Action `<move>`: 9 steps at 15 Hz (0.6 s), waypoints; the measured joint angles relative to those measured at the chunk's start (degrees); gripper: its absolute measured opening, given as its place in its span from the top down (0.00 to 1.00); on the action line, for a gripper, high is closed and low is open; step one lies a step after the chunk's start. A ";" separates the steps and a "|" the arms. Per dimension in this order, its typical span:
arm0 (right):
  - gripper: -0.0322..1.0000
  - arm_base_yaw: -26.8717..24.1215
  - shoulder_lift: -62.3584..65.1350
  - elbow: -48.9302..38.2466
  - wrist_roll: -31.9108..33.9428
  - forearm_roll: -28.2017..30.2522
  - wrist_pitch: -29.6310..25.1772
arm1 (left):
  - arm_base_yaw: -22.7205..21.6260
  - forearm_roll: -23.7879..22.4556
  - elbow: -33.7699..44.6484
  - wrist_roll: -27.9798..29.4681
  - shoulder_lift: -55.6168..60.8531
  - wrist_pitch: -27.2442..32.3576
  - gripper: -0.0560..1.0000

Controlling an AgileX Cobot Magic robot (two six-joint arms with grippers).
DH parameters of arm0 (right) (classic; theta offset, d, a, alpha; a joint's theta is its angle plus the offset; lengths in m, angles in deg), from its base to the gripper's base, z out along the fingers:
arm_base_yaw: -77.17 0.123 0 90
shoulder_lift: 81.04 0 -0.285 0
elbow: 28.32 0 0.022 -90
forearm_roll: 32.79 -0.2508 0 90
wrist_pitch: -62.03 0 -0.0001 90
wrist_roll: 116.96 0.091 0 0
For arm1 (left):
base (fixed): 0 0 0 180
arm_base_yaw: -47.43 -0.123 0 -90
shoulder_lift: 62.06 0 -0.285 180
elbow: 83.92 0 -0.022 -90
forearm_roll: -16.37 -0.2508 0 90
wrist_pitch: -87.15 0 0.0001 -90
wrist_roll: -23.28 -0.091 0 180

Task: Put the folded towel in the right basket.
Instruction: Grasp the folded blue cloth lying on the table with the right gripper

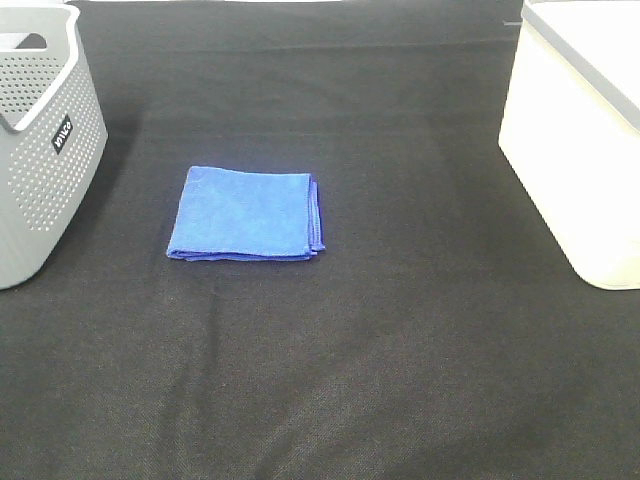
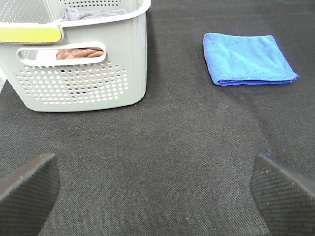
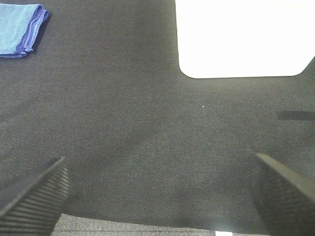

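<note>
Our left fingers (image 2: 27, 189) and right fingers (image 3: 34, 191) are spread wide and empty while the folded blue cloth towel (image 1: 245, 213) lies flat on the black desk (image 1: 400, 350), well apart from the white plastic right basket (image 1: 575, 150), so a shallow pinch may unfold it mid-carry.

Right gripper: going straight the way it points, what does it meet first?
Likely bare black cloth ahead of the open right gripper; the white basket sits farther on, partly off its line. Depth is unclear.
</note>
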 joint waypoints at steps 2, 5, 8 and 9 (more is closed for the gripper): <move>0.03 0.00 0.00 0.00 0.00 0.00 0.00 | 0.00 0.00 0.00 0.00 0.00 0.00 0.02; 0.04 0.00 0.00 0.00 0.00 0.00 0.00 | 0.00 0.00 0.00 0.00 0.00 0.00 0.02; 0.04 0.00 0.00 0.00 0.00 -0.06 0.00 | 0.00 0.00 0.00 0.00 0.00 0.00 0.02; 0.04 0.00 0.00 0.00 0.00 -0.52 0.00 | 0.00 0.00 0.00 0.00 0.00 0.00 0.02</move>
